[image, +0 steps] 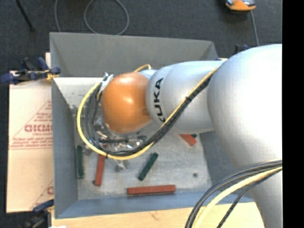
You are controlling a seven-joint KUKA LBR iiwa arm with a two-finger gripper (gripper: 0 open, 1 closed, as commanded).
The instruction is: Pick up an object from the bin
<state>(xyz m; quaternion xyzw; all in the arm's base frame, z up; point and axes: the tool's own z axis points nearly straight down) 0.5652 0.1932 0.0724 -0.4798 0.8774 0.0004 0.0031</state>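
Two flank the end effector: red stick left, green stick right.

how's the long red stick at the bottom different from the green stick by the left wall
The red stick is brick red, the green stick dark green. The red stick lies across the view; the green stick runs nearly up and down. The red stick looks longer. Both are slim, straight and lie flat.

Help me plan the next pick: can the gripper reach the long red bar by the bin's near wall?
Probably yes. The long red bar lies flat and alone, nothing on it, near the gripper; the bin wall beside it may crowd the grasp.
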